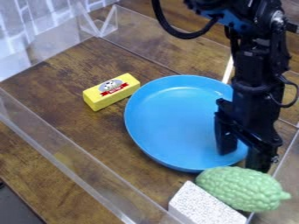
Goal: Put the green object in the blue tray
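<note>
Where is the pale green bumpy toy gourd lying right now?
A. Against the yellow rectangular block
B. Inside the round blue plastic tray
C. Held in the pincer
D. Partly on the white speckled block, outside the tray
D: the pale green bumpy toy gourd overlaps the white speckled block, outside the round blue plastic tray.

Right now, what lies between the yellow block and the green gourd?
In the camera view, the blue tray fills most of the stretch between the yellow block and the green gourd; the tray's middle is bare.

A dark wooden table (70, 83) carries the blue tray (170, 118), a yellow block (111, 91) and a white speckled block (201, 206).
</note>
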Tool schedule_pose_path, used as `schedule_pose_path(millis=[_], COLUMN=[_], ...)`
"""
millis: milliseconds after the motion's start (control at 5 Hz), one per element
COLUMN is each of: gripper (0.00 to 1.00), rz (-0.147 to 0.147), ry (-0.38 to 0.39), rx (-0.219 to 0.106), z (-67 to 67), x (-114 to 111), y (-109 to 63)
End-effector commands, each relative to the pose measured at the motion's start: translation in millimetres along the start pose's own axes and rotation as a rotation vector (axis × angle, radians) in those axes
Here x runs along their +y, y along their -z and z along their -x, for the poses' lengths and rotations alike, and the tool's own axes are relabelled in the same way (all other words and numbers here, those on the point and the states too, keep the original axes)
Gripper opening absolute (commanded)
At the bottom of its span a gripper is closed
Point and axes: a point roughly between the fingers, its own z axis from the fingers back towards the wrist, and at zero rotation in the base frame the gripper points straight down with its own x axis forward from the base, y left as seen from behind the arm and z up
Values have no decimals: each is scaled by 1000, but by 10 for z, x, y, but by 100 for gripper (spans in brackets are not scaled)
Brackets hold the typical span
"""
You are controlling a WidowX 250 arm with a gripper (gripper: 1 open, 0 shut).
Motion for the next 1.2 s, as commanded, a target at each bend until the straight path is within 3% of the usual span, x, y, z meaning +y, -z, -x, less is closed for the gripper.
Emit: schedule_pose_path(millis=[0,1000], gripper=[100,100], rz=[13,30], ry=[3,27], rx=[43,68], z=[87,84], x=[24,2], y=[89,107])
